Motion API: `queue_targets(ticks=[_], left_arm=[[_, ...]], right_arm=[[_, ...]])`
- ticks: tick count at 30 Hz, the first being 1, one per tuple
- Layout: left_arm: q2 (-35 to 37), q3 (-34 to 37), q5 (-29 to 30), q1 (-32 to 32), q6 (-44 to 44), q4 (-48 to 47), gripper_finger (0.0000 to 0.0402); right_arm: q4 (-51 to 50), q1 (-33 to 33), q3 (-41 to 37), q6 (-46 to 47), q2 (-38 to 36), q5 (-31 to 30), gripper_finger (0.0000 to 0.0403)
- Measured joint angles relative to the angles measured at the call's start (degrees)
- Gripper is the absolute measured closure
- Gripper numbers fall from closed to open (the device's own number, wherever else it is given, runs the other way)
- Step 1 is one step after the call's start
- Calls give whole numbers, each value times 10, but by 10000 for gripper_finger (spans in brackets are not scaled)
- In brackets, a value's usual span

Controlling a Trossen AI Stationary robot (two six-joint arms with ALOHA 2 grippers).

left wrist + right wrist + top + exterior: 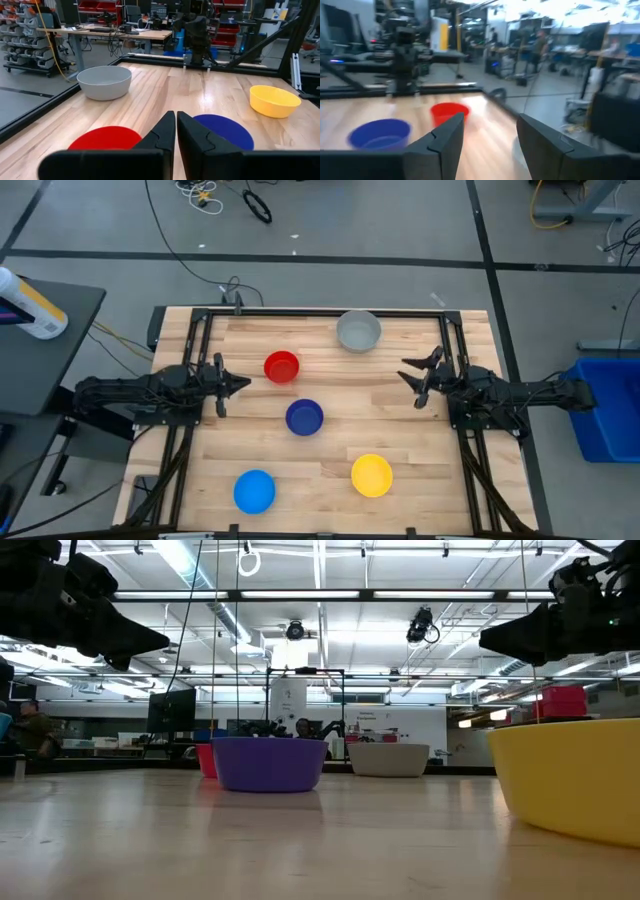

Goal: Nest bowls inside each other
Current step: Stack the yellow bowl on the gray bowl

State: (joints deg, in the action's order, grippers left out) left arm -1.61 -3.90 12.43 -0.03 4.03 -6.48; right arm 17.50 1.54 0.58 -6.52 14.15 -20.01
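We hold the right gripper (413,381) with jaws apart, empty, high over the table. The grey bowl (358,330) sits ahead and to one side; we should straddle its rim squarely. The left gripper (238,384) waits, jaws together.

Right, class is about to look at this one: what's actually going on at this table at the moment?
Five bowls sit apart on the wooden table, none nested yet: grey bowl, red bowl, dark blue bowl, yellow bowl and light blue bowl. The left gripper hovers shut beside the red bowl, holding nothing. The right gripper hangs open and empty near the grey bowl.
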Motion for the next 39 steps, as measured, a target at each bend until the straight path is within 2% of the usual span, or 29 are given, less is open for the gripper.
queue_targets(ticks=[7,14,22,28,32,35,39], left_arm=[[0,0,0,0,26,7,380],[0,0,-20,0,69,70,380],[0,0,-21,0,61,74,380],[0,0,16,0,39,76,380],[0,0,66,0,23,77,380],[0,0,89,0,0,77,380],[0,0,89,0,-27,77,380]], right_arm=[[14,0,0,22,0,-10,225],[-35,0,0,85,10,-9,233],[-48,0,0,92,42,-9,236],[-47,0,0,57,54,-12,238],[-35,3,0,100,54,-27,239],[-51,18,7,134,66,5,241],[-106,46,32,194,114,27,240]])
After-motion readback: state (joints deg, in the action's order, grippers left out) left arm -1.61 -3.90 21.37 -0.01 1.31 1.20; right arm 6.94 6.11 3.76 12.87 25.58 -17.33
